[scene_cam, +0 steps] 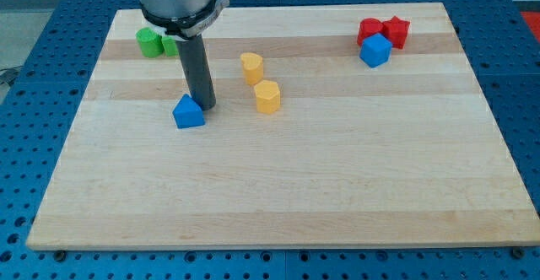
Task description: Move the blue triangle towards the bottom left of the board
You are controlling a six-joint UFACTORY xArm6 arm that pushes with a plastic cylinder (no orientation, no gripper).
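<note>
The blue triangle [188, 112] lies on the wooden board [278, 187], left of the middle. My tip [205, 105] stands right against the triangle's upper right side, touching it or nearly so. The rod rises from there towards the view's top and hides part of the green blocks behind it.
Two green blocks [152, 41] sit at the top left, partly behind the rod. Two yellow blocks [251, 66] [267, 97] lie just right of my tip. Two red blocks [369, 30] [396, 30] and a blue cube [375, 51] sit at the top right.
</note>
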